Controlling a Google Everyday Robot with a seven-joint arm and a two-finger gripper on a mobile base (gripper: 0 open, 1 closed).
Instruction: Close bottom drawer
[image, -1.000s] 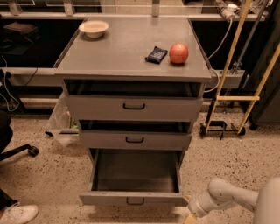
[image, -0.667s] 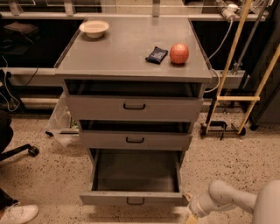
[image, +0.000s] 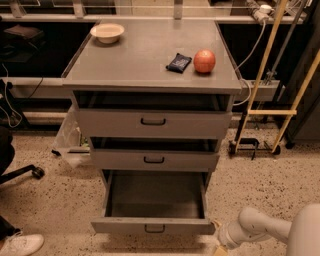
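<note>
- The gripper (image: 220, 248) is seen at the bottom edge, low over the floor, just right of the near right corner of the bottom drawer (image: 155, 226). It is open.
- Against the earlier frames, no clear shift of the gripper or the drawer is noted.
- The white arm (image: 257, 226) is stretched leftward from the lower right, held low and nearly level.
- The bottom drawer is pulled well out of the grey cabinet (image: 150, 70), its box open to view.
- On the cabinet top, a bowl (image: 107, 32), a dark packet (image: 178, 62) and an apple (image: 204, 61) are set.
</note>
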